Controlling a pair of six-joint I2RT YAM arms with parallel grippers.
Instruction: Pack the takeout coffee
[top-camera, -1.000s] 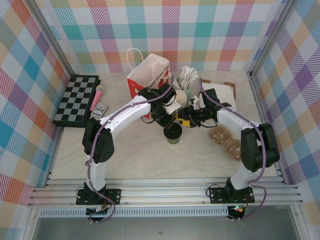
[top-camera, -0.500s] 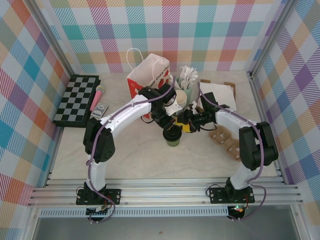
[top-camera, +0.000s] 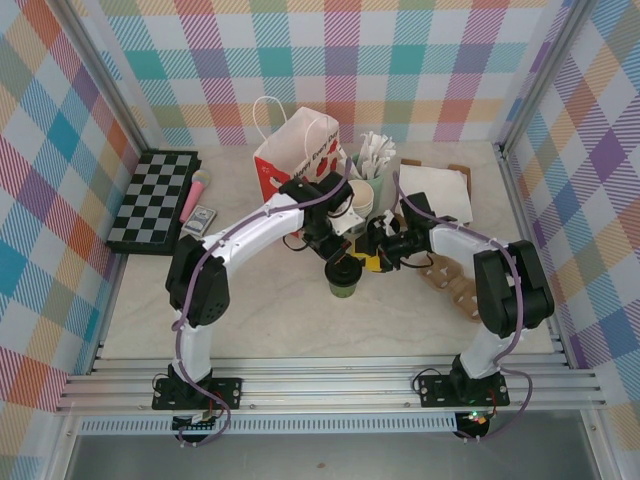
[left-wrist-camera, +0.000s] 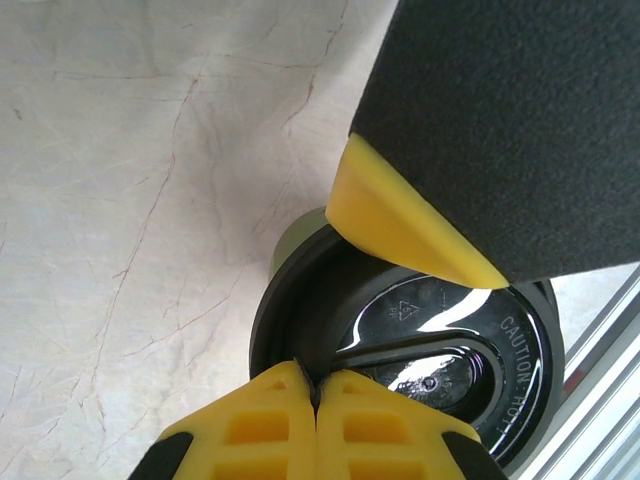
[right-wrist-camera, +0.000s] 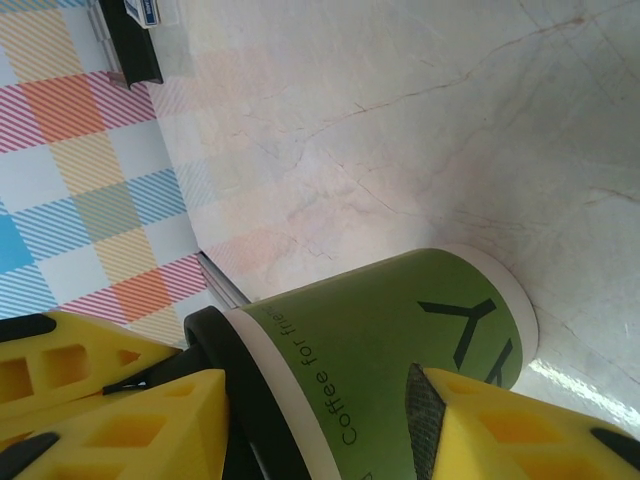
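The takeout coffee (top-camera: 343, 280) is nearest the arm bases, on open tabletop (top-camera: 270, 310) between the 2 wrists and short of the paper bag (top-camera: 300, 150). The left gripper (left-wrist-camera: 315, 395) comes at it from above, its jaws clenched tip to tip right at the rim of the black lid (left-wrist-camera: 440, 380). The right gripper (right-wrist-camera: 318, 395) comes from the side with its jaws parted and the cup just beyond their tips. 1 finger is by the lid and the other has its dark pad at the green wall.

The step in hand looks like securing the cup for the carry to the bag. To do it well, the right jaws should close squarely on the paper wall below the lid. The grip should be firm enough to lift but not so hard that the cup buckles or the lid pops. The left jaws ought to leave the rim before the lift, since a pull there could unseat the lid. Carry the cup upright, raise it above the bag's mouth, and lower it clear of the stack of cream cups (top-camera: 360, 193) beside the bag.

Several things are hard to make out:
- whether the left jaws nip a sliver of rim or only rest on it
- whether the right pads press the cup or stop just short of it
- whether the base rests on the tabletop or hangs just off it

From above, both wrists crowd the cup's far side, and the bag's inside cannot be read.
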